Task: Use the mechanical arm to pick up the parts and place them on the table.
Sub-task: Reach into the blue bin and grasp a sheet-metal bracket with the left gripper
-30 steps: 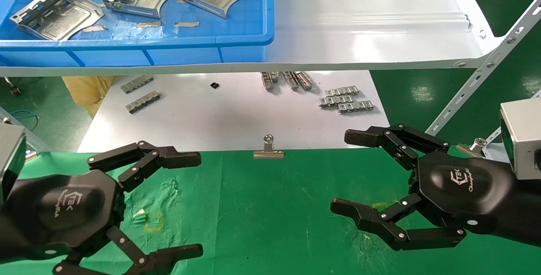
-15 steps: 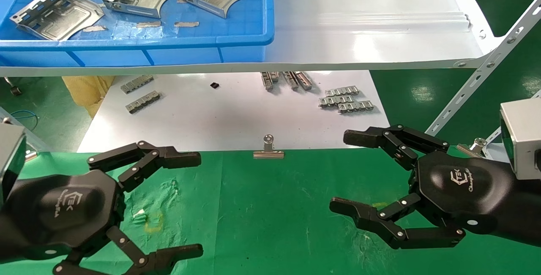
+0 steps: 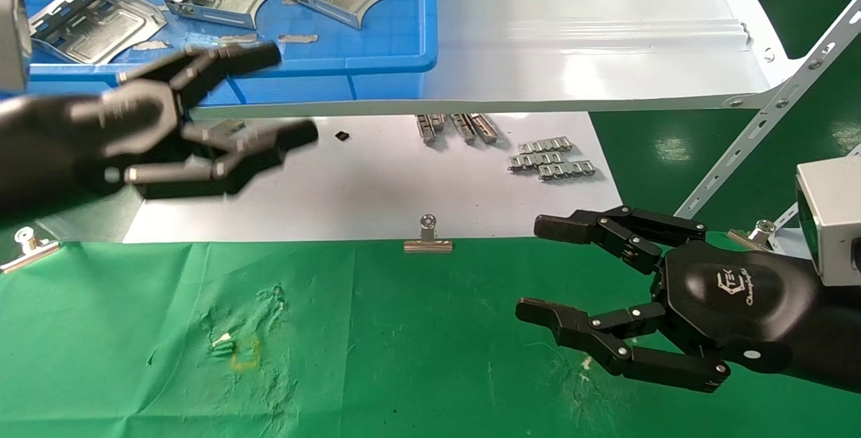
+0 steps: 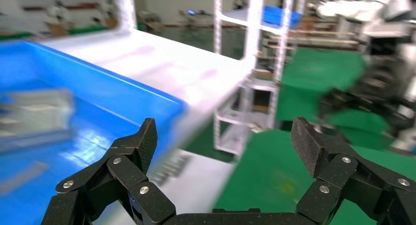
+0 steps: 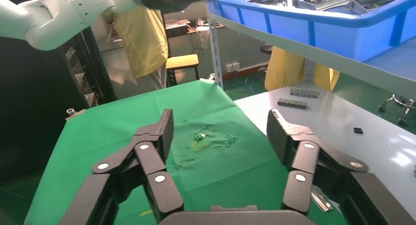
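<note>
Upper left of frame: parts (image 3: 94,17) in blue bin; left end effector (image 3: 269,98) just below, agape, empty (nearer arm); right end effector (image 3: 538,266) idle, spread.

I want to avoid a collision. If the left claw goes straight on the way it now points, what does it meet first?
Probably nothing soon: the open left claw points across the front wall of the blue plastic bin, above the flat white board. Depth is unclear.
</note>
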Robot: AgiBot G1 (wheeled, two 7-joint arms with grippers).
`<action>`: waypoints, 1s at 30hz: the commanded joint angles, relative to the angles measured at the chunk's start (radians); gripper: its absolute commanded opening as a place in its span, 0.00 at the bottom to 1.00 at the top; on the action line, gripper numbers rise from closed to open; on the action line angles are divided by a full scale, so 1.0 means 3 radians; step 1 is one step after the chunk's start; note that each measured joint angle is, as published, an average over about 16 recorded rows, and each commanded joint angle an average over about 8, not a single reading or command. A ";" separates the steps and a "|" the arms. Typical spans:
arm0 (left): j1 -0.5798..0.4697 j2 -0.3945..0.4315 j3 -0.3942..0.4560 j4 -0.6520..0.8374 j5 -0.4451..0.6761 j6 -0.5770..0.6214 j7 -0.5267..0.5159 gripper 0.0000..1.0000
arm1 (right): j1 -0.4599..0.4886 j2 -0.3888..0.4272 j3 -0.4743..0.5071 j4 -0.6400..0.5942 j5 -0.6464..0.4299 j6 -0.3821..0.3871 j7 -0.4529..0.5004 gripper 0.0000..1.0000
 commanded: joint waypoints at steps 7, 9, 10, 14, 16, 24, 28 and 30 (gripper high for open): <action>-0.0507 0.0201 0.0120 0.0477 0.0393 -0.0424 -0.0056 1.00 | 0.0000 0.0000 0.0000 0.0000 0.0000 0.0000 0.0000 0.00; -0.0626 0.0223 0.0154 0.0602 0.0492 -0.0506 -0.0080 1.00 | 0.0000 0.0000 0.0000 0.0000 0.0000 0.0000 0.0000 0.00; -0.0687 0.0227 0.0172 0.0662 0.0547 -0.0549 -0.0095 1.00 | 0.0000 0.0000 0.0000 0.0000 0.0000 0.0000 0.0000 0.00; -0.0921 0.0231 0.0254 0.0877 0.0768 -0.0706 -0.0186 1.00 | 0.0000 0.0000 0.0000 0.0000 0.0000 0.0000 0.0000 0.00; -0.1032 0.0223 0.0304 0.0966 0.0885 -0.0772 -0.0248 1.00 | 0.0000 0.0000 0.0000 0.0000 0.0000 0.0000 0.0000 0.00; -0.1376 0.0156 0.0488 0.1242 0.1266 -0.0896 -0.0553 1.00 | 0.0000 0.0000 0.0000 0.0000 0.0000 0.0000 0.0000 0.00; -0.1489 0.0123 0.0563 0.1323 0.1419 -0.0958 -0.0727 1.00 | 0.0000 0.0000 0.0000 0.0000 0.0000 0.0000 0.0000 0.00; -0.1534 0.0105 0.0595 0.1346 0.1491 -0.0997 -0.0808 1.00 | 0.0000 0.0000 0.0000 0.0000 0.0000 0.0000 0.0000 0.00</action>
